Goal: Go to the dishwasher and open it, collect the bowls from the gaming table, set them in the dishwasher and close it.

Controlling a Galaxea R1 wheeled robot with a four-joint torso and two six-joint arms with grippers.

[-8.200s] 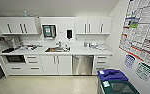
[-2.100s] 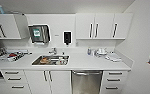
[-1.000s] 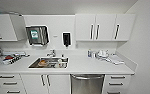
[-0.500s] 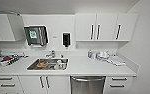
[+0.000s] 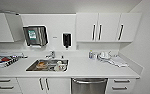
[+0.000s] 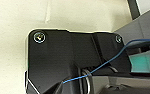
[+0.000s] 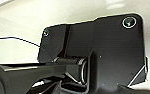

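The dishwasher [image 5: 89, 86], a brushed steel front with a horizontal bar handle [image 5: 89, 81], sits shut under the white counter [image 5: 91, 70], low in the head view and just right of centre. The bowls and the gaming table are out of view. Each wrist view is taken up by the robot's own dark plate over pale floor.
A steel sink [image 5: 48, 65] holding dishes is set into the counter left of the dishwasher. A dish rack [image 5: 6, 60] stands at the far left, and dishes and a cloth [image 5: 111, 58] lie at the right. White drawers [image 5: 119, 86] flank the dishwasher; a wall closes the right side.
The whole head view has shifted as the camera came closer to the counter. The dishwasher has slid lower in the picture and grown larger. It stays shut.
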